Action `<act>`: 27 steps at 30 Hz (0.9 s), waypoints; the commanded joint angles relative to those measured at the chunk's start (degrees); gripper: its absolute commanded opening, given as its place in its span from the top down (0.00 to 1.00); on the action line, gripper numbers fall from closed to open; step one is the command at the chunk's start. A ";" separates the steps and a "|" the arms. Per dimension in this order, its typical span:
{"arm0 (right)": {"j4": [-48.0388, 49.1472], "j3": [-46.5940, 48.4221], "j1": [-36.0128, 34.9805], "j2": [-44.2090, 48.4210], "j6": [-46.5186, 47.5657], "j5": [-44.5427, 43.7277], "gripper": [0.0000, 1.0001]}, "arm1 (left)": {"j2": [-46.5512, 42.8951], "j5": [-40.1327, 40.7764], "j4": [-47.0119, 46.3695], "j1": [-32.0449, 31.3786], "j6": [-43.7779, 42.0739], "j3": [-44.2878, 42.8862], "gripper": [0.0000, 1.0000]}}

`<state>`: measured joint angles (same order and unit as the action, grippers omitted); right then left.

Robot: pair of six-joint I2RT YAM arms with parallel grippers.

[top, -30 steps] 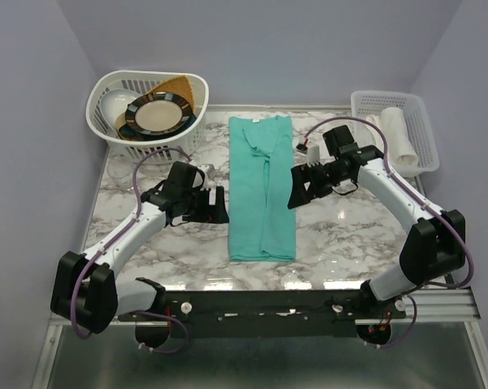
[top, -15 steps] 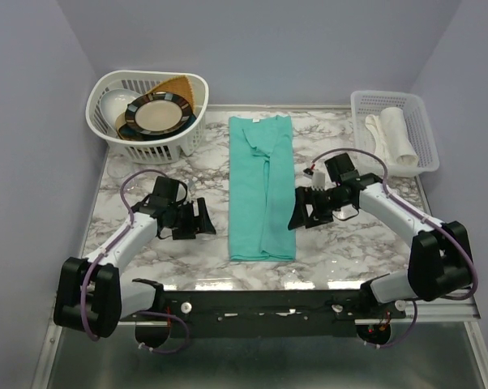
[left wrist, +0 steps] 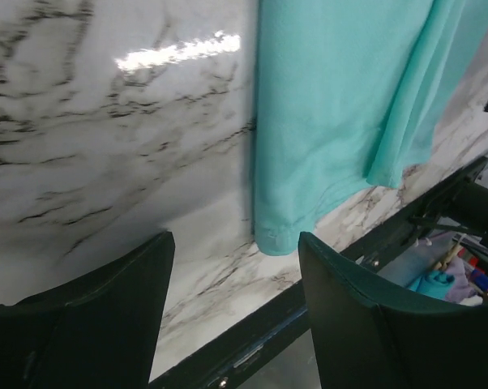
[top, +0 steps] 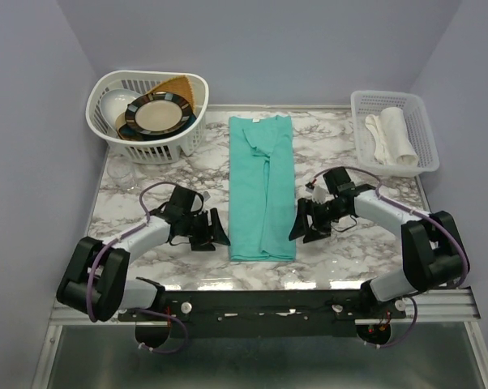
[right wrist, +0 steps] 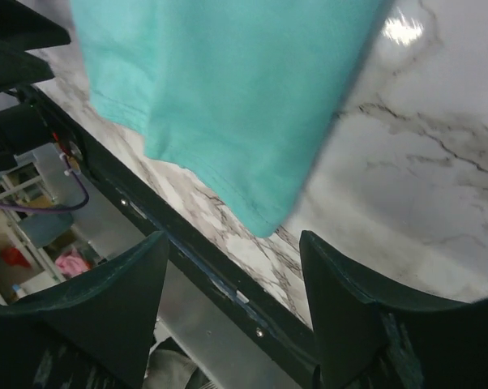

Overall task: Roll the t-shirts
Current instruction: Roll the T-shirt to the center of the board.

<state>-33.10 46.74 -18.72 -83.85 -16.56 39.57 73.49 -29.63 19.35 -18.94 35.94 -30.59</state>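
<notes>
**Both grippers coming down toward the near hem, shirt runs straight away from them**

Starting at the near edge of the counter point(top: 349, 259): the teal t-shirt point(top: 262, 186) is folded into one long narrow strip. Its hem end lies closest to the arm bases, a little back from the edge. The long axis runs near to far down the middle, collar end at the back.

The left gripper point(top: 216, 229) is coming down just beside the strip's left edge at the hem, and the right gripper point(top: 299, 224) is right at the opposite edge. Neither arm is really nearer; they flank the same end about evenly. So I'd guess the roll starts at the hem and goes away from the bases.

Both have their jaws spread with nothing between them. In the left wrist view the gripper point(left wrist: 234, 238) frames the hem corner of the shirt point(left wrist: 341, 97), with bare marble underneath. The right gripper point(right wrist: 234, 237) sees the other corner of the shirt point(right wrist: 228, 81) the same way.

Stuff I can't make out:
- whether the right fingers actually touch the fabric or hang above it
- how many layers are in the fold, since the sleeves are tucked out of sight
- any second shirt

At the back left there's a white basket point(top: 159, 146) with plates. At the back right a white tray point(top: 422, 121) holds some rolled pale cloth, no idea what.
</notes>
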 commanded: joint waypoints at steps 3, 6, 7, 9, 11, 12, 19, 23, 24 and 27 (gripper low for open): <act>0.23 -3.50 0.18 -5.44 -3.31 1.03 0.31 | 5.95 -2.10 -7.05 -6.98 6.68 0.27 0.33; -0.20 -3.50 0.09 -7.81 -3.92 1.47 0.34 | 8.24 -0.97 -6.44 -8.13 7.04 0.44 0.40; -0.64 -3.59 0.00 -8.42 -4.36 1.56 0.35 | 8.94 -0.35 -5.39 -8.74 7.03 0.44 0.42; -1.26 -3.94 -0.18 -9.83 -4.54 1.56 0.36 | 9.73 2.10 -2.50 -8.83 7.03 -0.25 0.49; -1.35 -4.20 -0.35 -10.97 -5.06 1.47 0.38 | 10.35 3.87 -0.55 -8.83 6.95 -0.35 0.50; -0.92 -4.20 -0.53 -11.50 -4.98 2.08 0.38 | 10.53 3.79 -0.72 -8.83 7.03 -0.26 0.51; -2.23 -3.59 -3.08 -13.27 -4.54 1.74 0.43 | 10.97 3.35 -0.81 -9.10 7.03 0.35 0.56; -1.79 -4.64 -3.08 -13.88 -5.94 0.07 0.46 | 9.83 4.84 0.07 -10.06 7.39 1.49 0.55; -1.36 -4.90 -3.08 -14.14 -6.29 -0.46 0.47 | 9.57 5.02 0.07 -10.24 7.47 1.85 0.55; 0.13 -6.04 -3.08 -15.02 -6.91 -0.64 0.48 | 9.30 4.41 -1.33 -10.59 7.65 2.37 0.55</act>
<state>-34.17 43.09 -21.54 -96.68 -22.59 43.09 81.95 -31.38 14.15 -28.34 44.42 -31.77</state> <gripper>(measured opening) 0.525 0.447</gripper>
